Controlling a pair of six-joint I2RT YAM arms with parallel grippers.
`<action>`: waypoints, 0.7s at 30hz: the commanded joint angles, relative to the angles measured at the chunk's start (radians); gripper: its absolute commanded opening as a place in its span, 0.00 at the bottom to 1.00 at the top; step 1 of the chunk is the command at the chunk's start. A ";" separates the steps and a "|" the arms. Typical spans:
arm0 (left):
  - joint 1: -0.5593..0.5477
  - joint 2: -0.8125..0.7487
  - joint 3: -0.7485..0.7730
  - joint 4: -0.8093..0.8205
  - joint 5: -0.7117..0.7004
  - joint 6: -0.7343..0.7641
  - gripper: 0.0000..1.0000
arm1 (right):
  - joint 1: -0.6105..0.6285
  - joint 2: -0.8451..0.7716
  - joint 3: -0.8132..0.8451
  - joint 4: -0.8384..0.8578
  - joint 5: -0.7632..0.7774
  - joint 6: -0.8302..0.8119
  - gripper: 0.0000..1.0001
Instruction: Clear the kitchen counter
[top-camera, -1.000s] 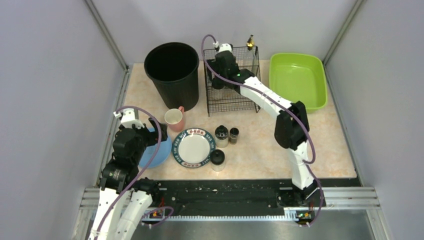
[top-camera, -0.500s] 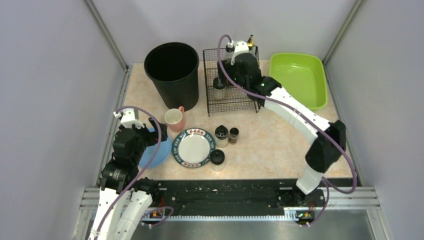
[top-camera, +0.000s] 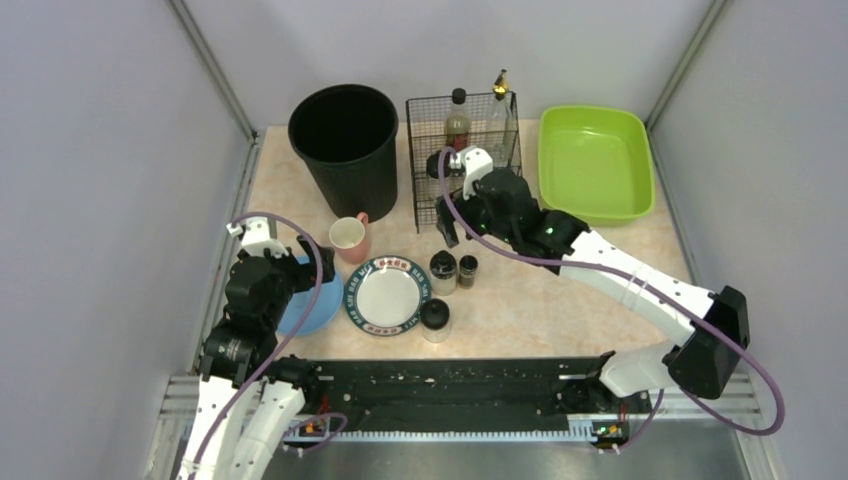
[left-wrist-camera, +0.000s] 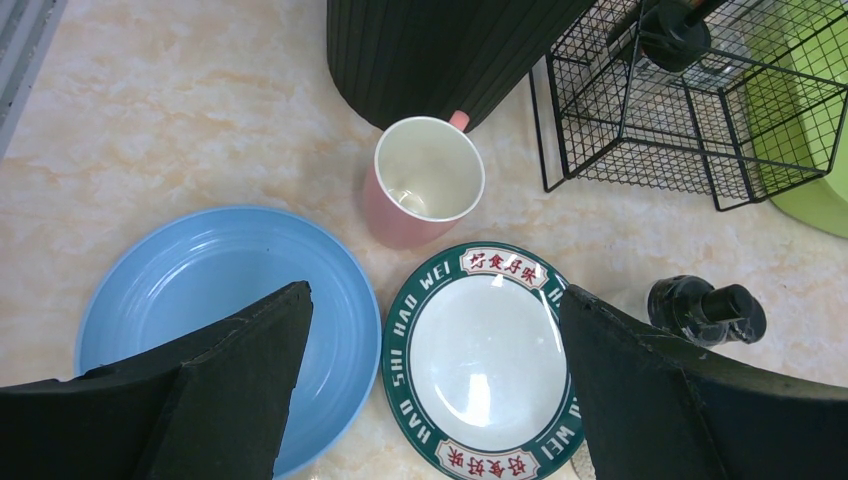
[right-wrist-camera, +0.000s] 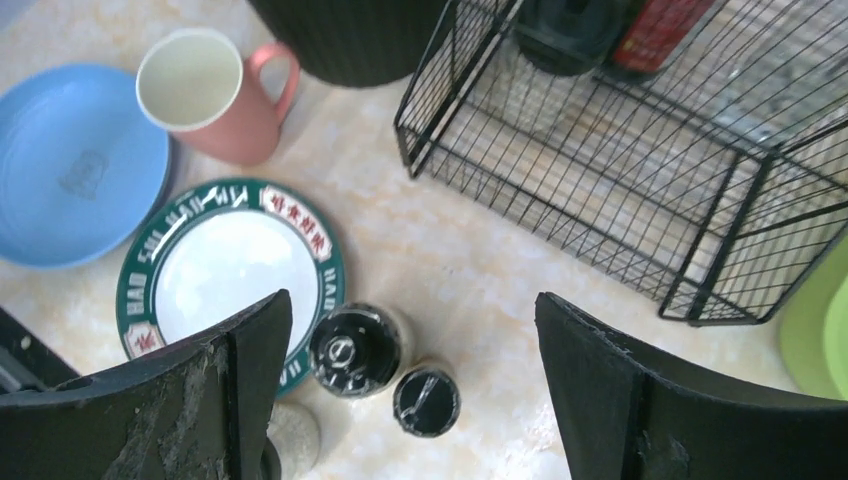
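Note:
The beige kitchen counter (top-camera: 560, 290) holds a pink mug (top-camera: 349, 238), a blue plate (top-camera: 318, 305), a green-rimmed white plate (top-camera: 387, 295) and three black-capped jars (top-camera: 443, 270), (top-camera: 467, 267), (top-camera: 435, 318). My right gripper (top-camera: 447, 222) is open and empty, hovering just in front of the wire basket (top-camera: 470, 195). In the right wrist view two jars (right-wrist-camera: 357, 350), (right-wrist-camera: 427, 400) lie between its fingers (right-wrist-camera: 230, 400). My left gripper (left-wrist-camera: 430, 380) is open and empty above the blue plate (left-wrist-camera: 200, 290) and the green-rimmed plate (left-wrist-camera: 480, 360).
A black bin (top-camera: 343, 145) stands at the back left. The wire basket holds bottles (top-camera: 457, 115), (top-camera: 498, 95). A lime-green tray (top-camera: 595, 160) sits at the back right. Grey walls close the sides, and a black rail (top-camera: 450, 385) runs along the front.
My right arm has pulled back out of the wire basket toward the front and now hangs over the jars. A bottle it hid now shows. The left arm has not moved.

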 joint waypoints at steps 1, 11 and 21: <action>-0.002 -0.011 -0.001 0.014 0.009 0.011 0.98 | 0.041 0.012 -0.009 -0.016 -0.017 -0.013 0.91; -0.002 -0.010 -0.001 0.010 0.009 0.009 0.99 | 0.074 0.162 -0.001 0.019 -0.030 -0.003 0.93; -0.002 -0.012 0.001 0.008 0.008 0.006 0.99 | 0.077 0.296 0.025 0.019 -0.013 0.009 0.94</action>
